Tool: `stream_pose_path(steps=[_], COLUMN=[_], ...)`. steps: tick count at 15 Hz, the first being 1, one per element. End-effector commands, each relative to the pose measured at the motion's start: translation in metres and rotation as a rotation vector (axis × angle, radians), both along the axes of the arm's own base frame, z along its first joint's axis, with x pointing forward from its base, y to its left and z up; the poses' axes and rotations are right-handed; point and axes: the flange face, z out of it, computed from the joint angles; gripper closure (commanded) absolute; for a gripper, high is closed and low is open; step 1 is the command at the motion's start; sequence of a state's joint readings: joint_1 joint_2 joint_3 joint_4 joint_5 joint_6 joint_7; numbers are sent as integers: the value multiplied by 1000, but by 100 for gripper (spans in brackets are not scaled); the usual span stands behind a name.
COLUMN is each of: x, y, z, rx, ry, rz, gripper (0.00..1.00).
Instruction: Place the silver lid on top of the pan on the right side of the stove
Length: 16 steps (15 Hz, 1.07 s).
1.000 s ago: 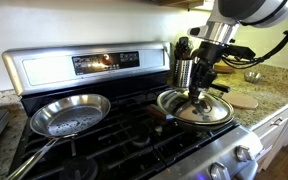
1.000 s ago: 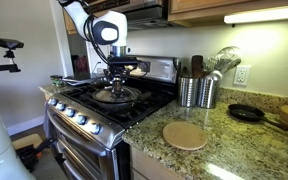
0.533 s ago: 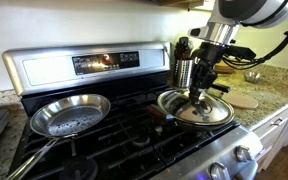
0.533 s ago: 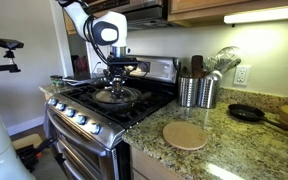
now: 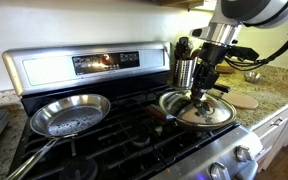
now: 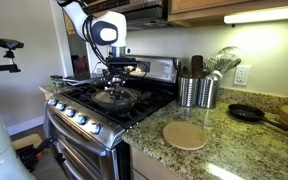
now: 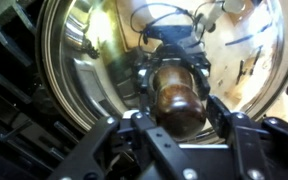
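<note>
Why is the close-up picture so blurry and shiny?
Wrist view: the silver lid fills the frame like a mirror, showing warped reflections, and its knob looks soft and out of focus. In an exterior view, the stove display glows orange; in an exterior view, a lamp strip glares white.

Wooden disc lies on granite counter near utensil canisters.

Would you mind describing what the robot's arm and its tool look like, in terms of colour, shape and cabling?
The arm has smooth, rounded white links, with a dark round joint face showing in an exterior view. A thin black cable loops alongside it. The tool is black and blocky, with two dark fingers. No markings are legible.
</note>
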<state>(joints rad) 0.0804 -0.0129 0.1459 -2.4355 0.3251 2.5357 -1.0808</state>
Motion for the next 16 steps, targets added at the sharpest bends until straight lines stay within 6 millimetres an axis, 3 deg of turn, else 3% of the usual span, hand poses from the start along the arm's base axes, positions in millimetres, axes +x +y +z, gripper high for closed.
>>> stream_pose_path(steps=[1,3,8,9,16], x=[-14,-14,-22,-17,-19], y=[-2,-3,-10,-62,-157], z=[12,15,18,18,45], rx=[-11,-15,-94,-109,-103], ry=[-44,-59,-48,-45,-63], rz=[-37,-54,-185,-238,-469], gripper=[10,1,0,0,0])
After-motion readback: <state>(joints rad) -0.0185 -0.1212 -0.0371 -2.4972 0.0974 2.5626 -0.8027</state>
